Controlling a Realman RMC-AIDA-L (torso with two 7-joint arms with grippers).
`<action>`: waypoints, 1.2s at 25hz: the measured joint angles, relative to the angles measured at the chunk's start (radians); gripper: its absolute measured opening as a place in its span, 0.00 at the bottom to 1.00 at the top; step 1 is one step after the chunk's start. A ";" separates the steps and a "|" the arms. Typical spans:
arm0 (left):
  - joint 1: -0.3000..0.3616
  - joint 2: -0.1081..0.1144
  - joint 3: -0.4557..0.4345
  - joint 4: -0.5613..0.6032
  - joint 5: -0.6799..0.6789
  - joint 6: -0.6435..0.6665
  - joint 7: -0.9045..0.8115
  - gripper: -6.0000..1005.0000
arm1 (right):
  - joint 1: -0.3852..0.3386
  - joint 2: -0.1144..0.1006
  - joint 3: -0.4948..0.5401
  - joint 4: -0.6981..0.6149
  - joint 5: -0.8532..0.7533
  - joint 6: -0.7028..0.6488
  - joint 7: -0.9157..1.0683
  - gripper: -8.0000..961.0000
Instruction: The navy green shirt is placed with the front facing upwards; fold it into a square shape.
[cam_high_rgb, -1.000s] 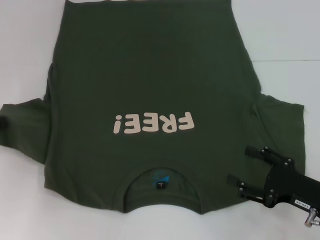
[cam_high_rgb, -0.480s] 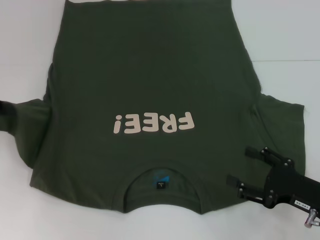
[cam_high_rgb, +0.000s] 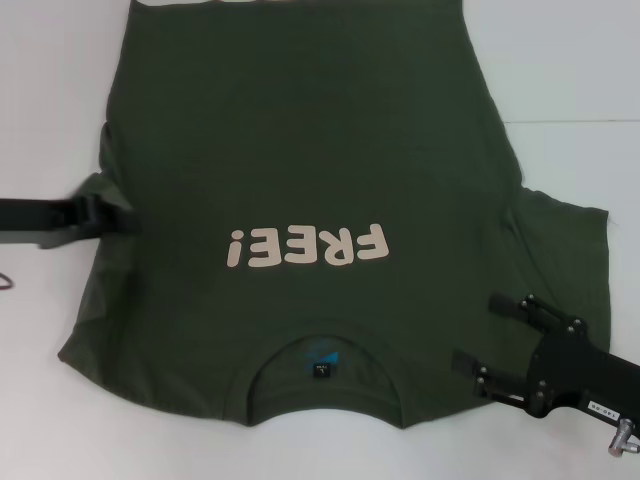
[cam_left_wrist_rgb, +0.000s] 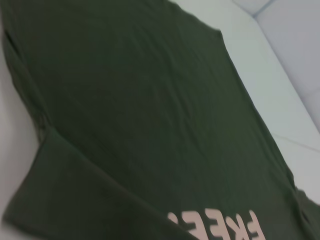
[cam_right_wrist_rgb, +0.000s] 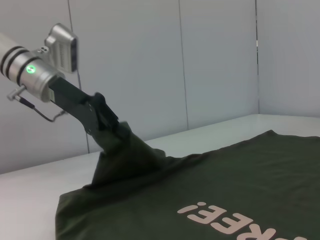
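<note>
While the shirt (cam_high_rgb: 310, 170) lies print-up across the middle of the white worktop (cam_high_rgb: 570, 70), collar toward the near edge and hem running off the far edge of the head view, the left hand (cam_high_rgb: 118, 214) has its fingers closed on the left sleeve (cam_right_wrist_rgb: 125, 152). The right wrist view shows that sleeve pulled up into a peak in the grip and drawn in over the body of the shirt. The right hand (cam_high_rgb: 488, 336) hangs just above the shirt's right shoulder near the near right corner, fingers spread apart and holding nothing.

The cloth looks light, soft and limp: it should drape and crease wherever it is lifted, and a single pinch will probably drag the layers around it. Seams and hems, such as the sleeve cuff, shoulder seam or bottom hem, seem the firmest places to take hold, and the right sleeve (cam_high_rgb: 565, 245), lying flat toward the right edge, looks the likely next one.

Compared with a second ago, the left sleeve no longer lies spread toward the left edge; the left hand has carried it inward from that edge, while the right hand has not moved.
</note>
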 joint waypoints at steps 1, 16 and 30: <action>-0.003 -0.011 0.015 0.000 0.000 -0.008 -0.001 0.01 | -0.001 0.000 0.000 0.000 0.000 0.000 0.000 0.97; -0.012 -0.058 0.129 -0.002 0.010 -0.133 -0.064 0.01 | -0.005 0.002 -0.002 0.002 0.000 -0.003 0.000 0.97; -0.017 -0.106 0.159 -0.059 -0.033 -0.243 -0.079 0.01 | -0.005 0.002 0.000 0.001 0.000 -0.004 0.000 0.97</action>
